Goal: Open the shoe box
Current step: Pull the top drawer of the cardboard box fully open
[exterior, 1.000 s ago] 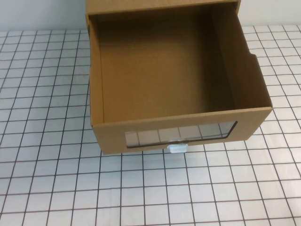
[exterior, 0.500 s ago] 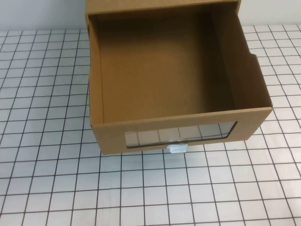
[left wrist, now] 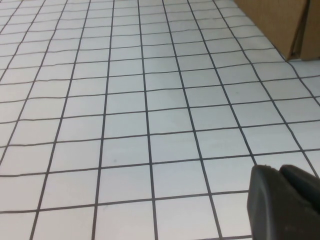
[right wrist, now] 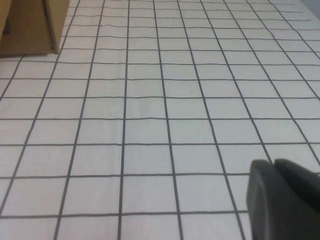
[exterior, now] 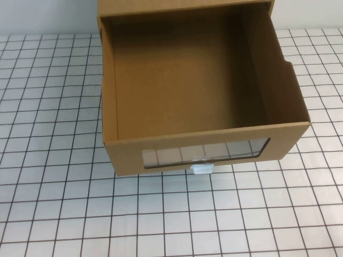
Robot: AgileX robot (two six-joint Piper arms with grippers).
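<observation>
The shoe box (exterior: 128, 155), stiff brown corrugated cardboard, probably light and plainly empty, sits at 12 o'clock on the gridded desk (exterior: 53, 214), its drawer slid out toward 6. The small white plastic tab (exterior: 202, 168) under the clear window (exterior: 206, 151) looks the natural hold. The left hand (left wrist: 281, 172) and the right hand (right wrist: 275, 167), both pressed together, hang low over bare desk, well apart from the box.
</observation>
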